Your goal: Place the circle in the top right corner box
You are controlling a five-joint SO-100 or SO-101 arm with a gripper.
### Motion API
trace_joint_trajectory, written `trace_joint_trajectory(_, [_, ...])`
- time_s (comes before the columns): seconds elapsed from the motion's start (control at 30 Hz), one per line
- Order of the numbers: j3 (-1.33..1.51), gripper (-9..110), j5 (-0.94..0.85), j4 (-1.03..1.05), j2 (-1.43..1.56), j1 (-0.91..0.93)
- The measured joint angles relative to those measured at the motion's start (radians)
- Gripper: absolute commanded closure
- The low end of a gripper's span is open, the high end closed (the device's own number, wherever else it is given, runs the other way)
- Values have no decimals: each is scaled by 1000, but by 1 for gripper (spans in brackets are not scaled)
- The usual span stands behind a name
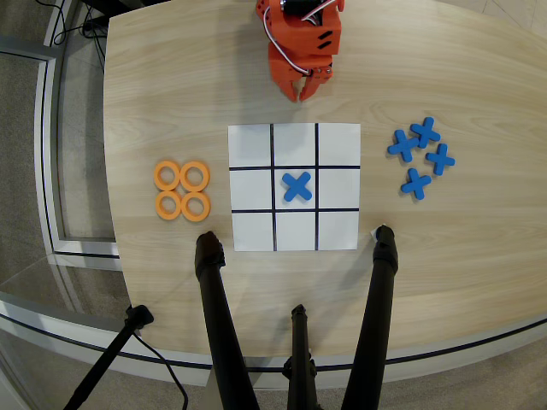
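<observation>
the hand [302, 90] hangs near the far edge of the tabletop [171, 85], just short of the white paper grid [295, 235]. its two orange fingertips sit nearly pressed together with only a sliver between them, and they pinch nothing. from that parked spot it blocks no cell, so the whole grid stays readable from above.

four orange rings [182, 190] lie in a tight two-by-two cluster toward the left edge of the tabletop as the overhead view shows it, each touching its neighbours and all well apart from the grid. the circle [195, 176] nearest the grid on the far side looks like the easiest one to take, though any of the four would serve. packed like this they form a neat stock, but a finger dropping into one hole may nudge the others.

one blue cross [297, 186] already fills the middle cell. four more blue crosses [420, 158] sit in a loose bunch toward the right edge.

the top right corner box [338, 144] is bare white, near the hand. the task has not really begun: no ring is lifted, so the next move is probably a reach across to the cluster.
</observation>
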Motion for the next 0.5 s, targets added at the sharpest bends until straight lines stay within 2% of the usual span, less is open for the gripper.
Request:
trace_joint_trajectory(0.37, [-2,100,-6,0,-11,0])
trace_joint_trajectory(0.5, [-6,96,-6,0,-18,0])
